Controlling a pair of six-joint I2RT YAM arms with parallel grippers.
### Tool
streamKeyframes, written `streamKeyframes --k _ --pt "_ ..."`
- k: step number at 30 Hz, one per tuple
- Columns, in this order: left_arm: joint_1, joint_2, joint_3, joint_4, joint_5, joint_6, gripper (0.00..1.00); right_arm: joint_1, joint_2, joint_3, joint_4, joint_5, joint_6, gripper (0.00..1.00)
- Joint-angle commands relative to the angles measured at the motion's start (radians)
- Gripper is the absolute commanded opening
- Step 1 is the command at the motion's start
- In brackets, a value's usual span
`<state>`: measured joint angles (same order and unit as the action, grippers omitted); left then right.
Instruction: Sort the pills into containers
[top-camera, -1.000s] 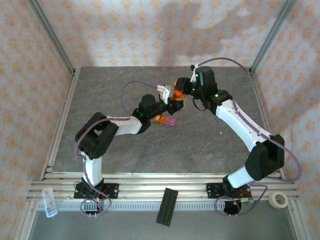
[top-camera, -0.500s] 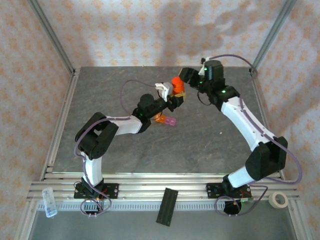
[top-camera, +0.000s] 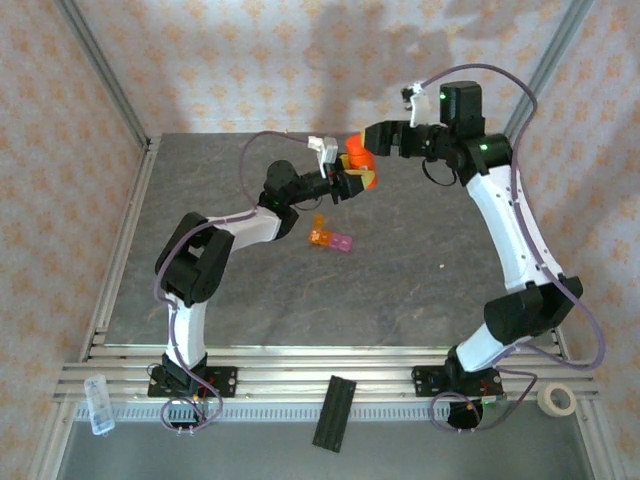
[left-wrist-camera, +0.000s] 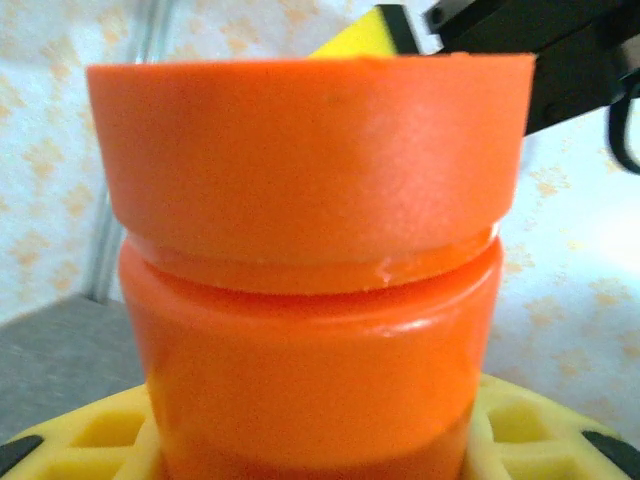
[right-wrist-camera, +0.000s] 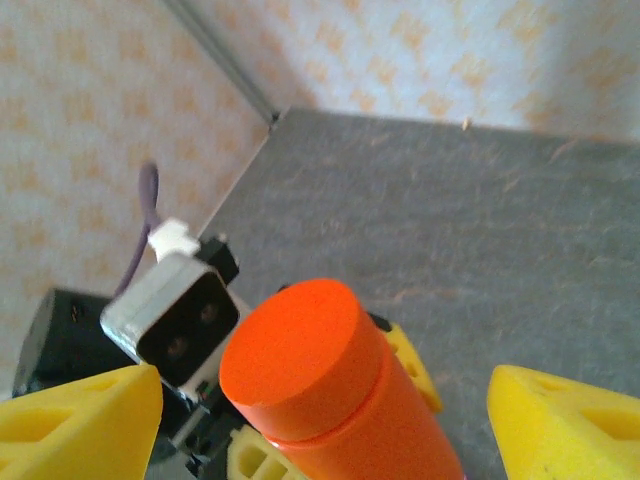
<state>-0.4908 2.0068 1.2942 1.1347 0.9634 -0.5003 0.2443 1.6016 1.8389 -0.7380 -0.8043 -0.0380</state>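
Observation:
My left gripper (top-camera: 347, 186) is shut on an orange cylindrical bottle (top-camera: 356, 164) and holds it above the back of the table. In the left wrist view the bottle (left-wrist-camera: 310, 300), with its cap on, stands between the yellow fingers (left-wrist-camera: 90, 445). My right gripper (top-camera: 372, 140) is open just right of the bottle's cap. Its yellow fingers (right-wrist-camera: 80, 425) stand wide on either side of the cap (right-wrist-camera: 295, 350) without touching it. The containers (top-camera: 331, 241), a short orange and pink strip, lie on the table below the bottle. A tiny pale speck (top-camera: 441, 265), perhaps one of the pills, lies right of centre.
The grey table (top-camera: 300, 300) is walled by patterned panels and metal posts. A black bar (top-camera: 334, 412), a clear small box (top-camera: 99, 403) and a tape roll (top-camera: 557, 399) lie beyond the near rail.
My right gripper has opened off the bottle's cap and drawn back up and to the right. The left gripper has lifted the bottle higher, cap still on.

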Motion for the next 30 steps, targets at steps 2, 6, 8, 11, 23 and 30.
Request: streamKeyframes --k 2,6,8,11,23,30 --pt "0.001 0.018 0.048 0.051 0.117 -0.093 0.00 0.009 0.030 0.032 -0.156 -0.082 -0.125 0.84" --pt "0.001 0.025 0.057 0.051 0.132 -0.108 0.00 0.016 0.046 0.020 -0.162 -0.076 -0.132 0.84" --pt "0.001 0.031 0.063 0.052 0.136 -0.117 0.00 0.024 0.056 0.015 -0.162 -0.076 -0.132 0.83" --pt "0.001 0.042 0.077 0.052 0.146 -0.131 0.00 0.037 0.071 0.012 -0.153 -0.076 -0.127 0.78" --pt "0.002 0.052 0.052 0.046 0.121 -0.110 0.16 0.042 0.057 -0.065 0.024 0.019 0.012 0.28" --pt "0.017 0.014 -0.061 0.072 0.079 -0.051 1.00 0.008 -0.082 -0.358 0.363 0.307 0.227 0.27"
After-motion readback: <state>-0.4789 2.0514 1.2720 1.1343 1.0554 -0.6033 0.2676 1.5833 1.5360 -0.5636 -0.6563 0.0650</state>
